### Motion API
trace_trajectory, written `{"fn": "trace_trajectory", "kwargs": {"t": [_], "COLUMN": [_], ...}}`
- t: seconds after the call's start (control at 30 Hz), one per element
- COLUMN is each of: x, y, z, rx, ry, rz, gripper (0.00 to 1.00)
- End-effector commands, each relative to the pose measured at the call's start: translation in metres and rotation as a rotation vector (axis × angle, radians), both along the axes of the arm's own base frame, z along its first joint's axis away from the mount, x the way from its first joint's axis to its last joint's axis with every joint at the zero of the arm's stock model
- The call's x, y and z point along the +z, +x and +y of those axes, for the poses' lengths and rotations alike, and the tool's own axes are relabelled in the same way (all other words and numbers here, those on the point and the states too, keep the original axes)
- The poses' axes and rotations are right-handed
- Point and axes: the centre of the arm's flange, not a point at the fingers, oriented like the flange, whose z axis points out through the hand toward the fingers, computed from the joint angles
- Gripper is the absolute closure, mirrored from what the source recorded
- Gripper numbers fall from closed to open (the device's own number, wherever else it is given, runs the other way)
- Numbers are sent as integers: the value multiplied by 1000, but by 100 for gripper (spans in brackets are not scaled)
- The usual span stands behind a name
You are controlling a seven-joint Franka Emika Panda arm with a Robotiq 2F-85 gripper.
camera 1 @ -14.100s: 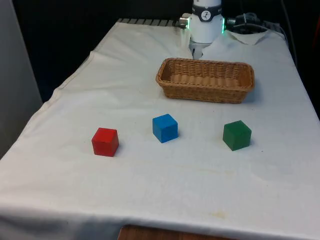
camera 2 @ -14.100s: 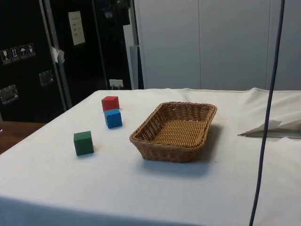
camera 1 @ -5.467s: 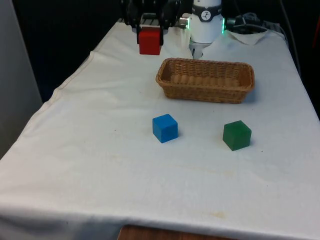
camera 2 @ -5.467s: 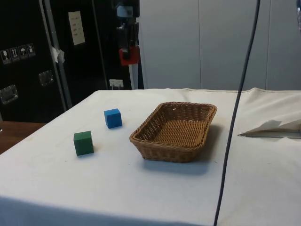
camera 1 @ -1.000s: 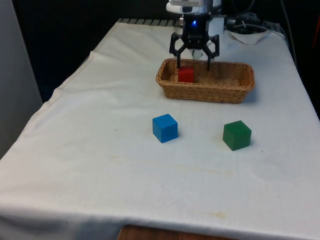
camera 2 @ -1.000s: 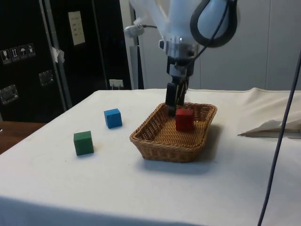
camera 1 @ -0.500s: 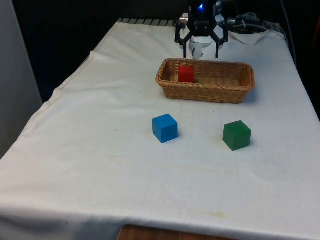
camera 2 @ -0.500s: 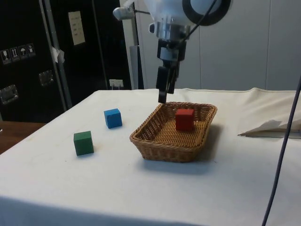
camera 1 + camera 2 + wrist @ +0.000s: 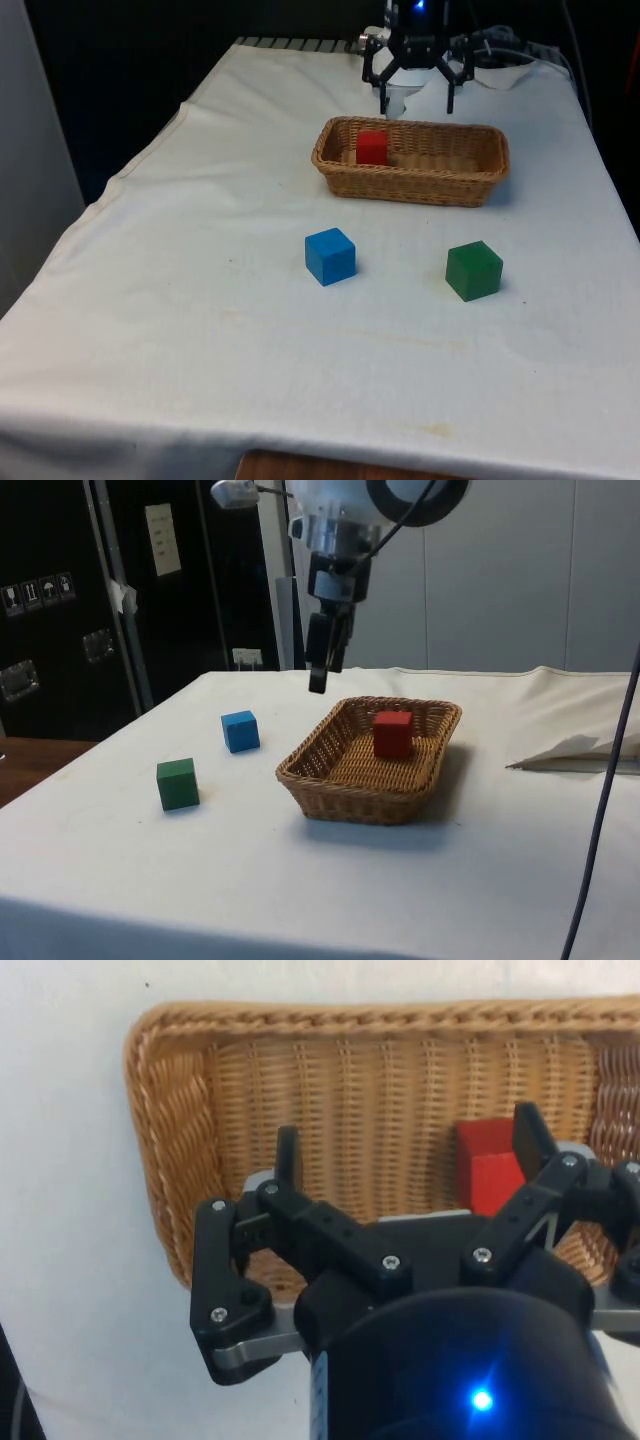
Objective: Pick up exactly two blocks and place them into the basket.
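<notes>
The red block (image 9: 372, 148) sits inside the wicker basket (image 9: 410, 186), at its end toward the front view's left, in the upper middle of the frame; the blue block (image 9: 330, 256) and the green block (image 9: 473, 270) rest on the white cloth (image 9: 200, 300) below the basket, well apart from each other; the gripper (image 9: 416, 95) hangs above the basket's far rim, its fingers (image 9: 287, 1153) spread wide and holding nothing.

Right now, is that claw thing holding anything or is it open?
Gripper: open and empty, raised above the basket; the red block lies inside the basket.
</notes>
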Motion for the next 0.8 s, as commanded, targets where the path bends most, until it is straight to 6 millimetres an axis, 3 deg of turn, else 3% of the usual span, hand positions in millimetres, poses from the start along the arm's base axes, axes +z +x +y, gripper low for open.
{"fn": "trace_trajectory", "kwargs": {"t": [0.0,0.37,0.77], "x": [1,1,-8], "y": [4,26,67], "z": [4,19,50], "rx": [2,26,38], "ry": [3,-17,-37], "rz": [-2,-16,-25], "gripper": [0,0,0]}}
